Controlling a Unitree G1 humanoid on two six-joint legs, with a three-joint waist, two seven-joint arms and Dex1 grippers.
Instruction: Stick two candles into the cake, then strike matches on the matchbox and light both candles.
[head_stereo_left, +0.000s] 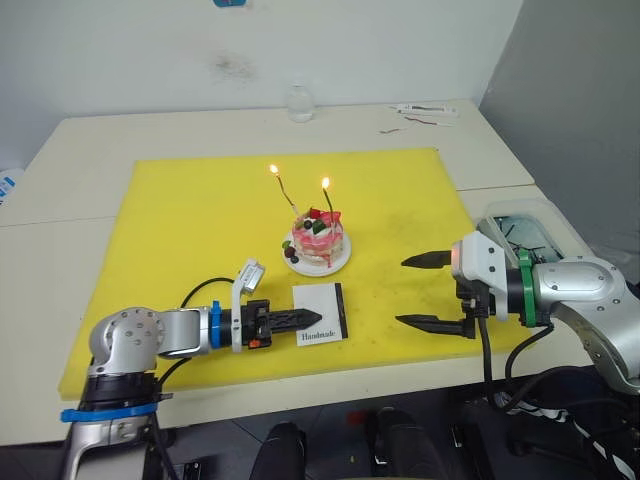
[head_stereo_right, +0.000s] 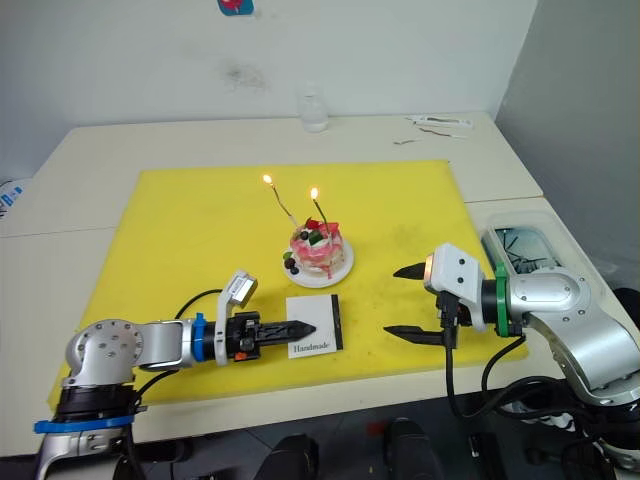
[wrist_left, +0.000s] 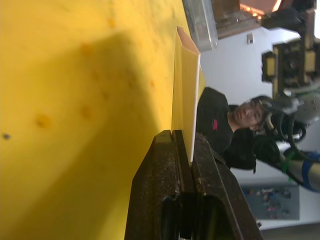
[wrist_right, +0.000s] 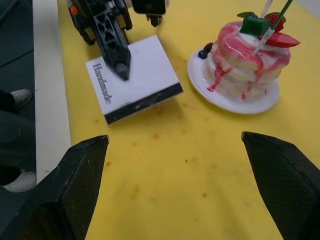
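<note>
Flat white matchbox (head_stereo_left: 320, 312), round layered cake (head_stereo_left: 318, 240).

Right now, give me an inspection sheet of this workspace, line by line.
Surface: yellow mat on pale tables.
Job's things: cake on its plate, two candles stuck in, both lit; matchbox held off the mat near the cake.
Clutter: clear bottle and small items at the far edge.
Claws: left claw shut, tips gripping the matchbox; right claw open, holding nothing.
Cables: black cables along both arms.
Surroundings: white wall; a person seen in the left wrist view.
</note>
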